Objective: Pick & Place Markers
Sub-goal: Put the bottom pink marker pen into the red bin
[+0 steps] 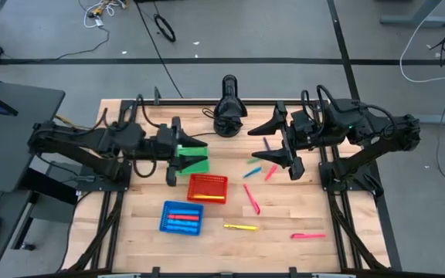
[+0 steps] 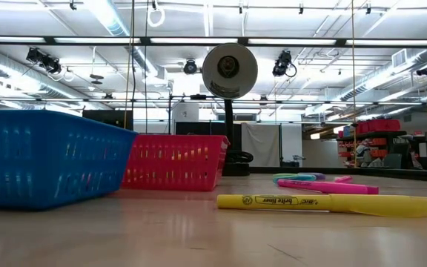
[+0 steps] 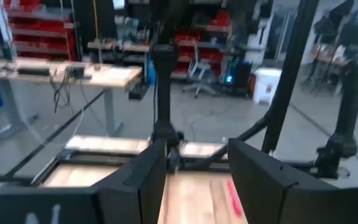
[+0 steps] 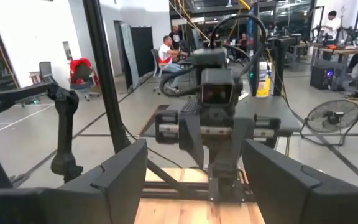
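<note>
Loose markers lie flat on the wooden table: a yellow one (image 1: pixel 240 227) (image 2: pixel 325 202), a pink one (image 1: pixel 307 235), a red one (image 1: pixel 251 198), a blue one (image 1: pixel 252 171), a green one, another pink one (image 1: pixel 270 171) and a purple one (image 1: pixel 266 144). More markers lie in the blue basket (image 1: pixel 181 218). My left gripper (image 1: pixel 185 154) (image 3: pixel 194 174) stands open and level, high over the green basket (image 1: pixel 197 164). My right gripper (image 1: pixel 259 144) (image 4: pixel 194 180) stands open and level, high above the purple marker, facing the left one. Both hold nothing.
A red basket (image 1: pixel 207 188) (image 2: pixel 175 162) stands mid-table, the blue basket (image 2: pixel 43 159) nearer the front. A black lamp-like stand (image 1: pixel 229 108) (image 2: pixel 229 71) rises at the table's far edge. Bare wood lies at the front right, around the yellow and pink markers.
</note>
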Robot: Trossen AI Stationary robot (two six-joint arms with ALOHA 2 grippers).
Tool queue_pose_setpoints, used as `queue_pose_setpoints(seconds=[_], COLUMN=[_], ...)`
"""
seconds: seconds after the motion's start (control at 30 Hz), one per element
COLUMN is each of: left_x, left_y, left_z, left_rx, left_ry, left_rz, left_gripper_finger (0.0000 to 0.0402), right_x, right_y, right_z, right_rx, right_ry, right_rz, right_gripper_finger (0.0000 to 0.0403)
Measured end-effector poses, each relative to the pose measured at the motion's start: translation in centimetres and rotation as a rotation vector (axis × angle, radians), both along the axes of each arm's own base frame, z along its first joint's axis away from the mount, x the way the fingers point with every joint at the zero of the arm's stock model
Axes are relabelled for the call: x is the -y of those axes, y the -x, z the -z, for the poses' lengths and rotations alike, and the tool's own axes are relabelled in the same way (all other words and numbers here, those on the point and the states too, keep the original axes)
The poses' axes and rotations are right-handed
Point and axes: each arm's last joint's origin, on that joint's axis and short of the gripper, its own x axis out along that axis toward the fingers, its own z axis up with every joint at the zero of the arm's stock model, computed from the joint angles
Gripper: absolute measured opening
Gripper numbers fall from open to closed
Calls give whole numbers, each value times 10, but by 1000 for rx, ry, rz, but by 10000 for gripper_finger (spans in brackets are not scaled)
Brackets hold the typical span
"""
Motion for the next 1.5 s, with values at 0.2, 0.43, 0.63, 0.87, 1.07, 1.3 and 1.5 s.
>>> queue_pose_setpoints(seconds=[0.2,0.43,0.63,0.87,1.07,1.3,1.5], left_x=[0,2,2,2,2,2,2], left_y=[3,3,3,2,2,2,2], left_z=[-2,-2,0,5,7,8,8], left_rx=[8,6,-7,-56,-80,-86,-85], left_ry=[4,7,7,47,51,68,69], left_rz=[-11,25,21,20,18,18,18], left_gripper_finger=[177,177,177,177,177,177,177], right_x=[0,4,6,0,-18,-37,-57], right_y=[0,0,3,20,32,50,70], right_z=[0,7,28,58,67,76,82], right_rx=[-1,-80,-294,-638,-770,-939,-1072], right_ry=[0,-124,-224,-255,-211,-249,-268], right_rz=[8,148,223,264,197,136,98], right_gripper_finger=[265,265,265,265,265,265,265])
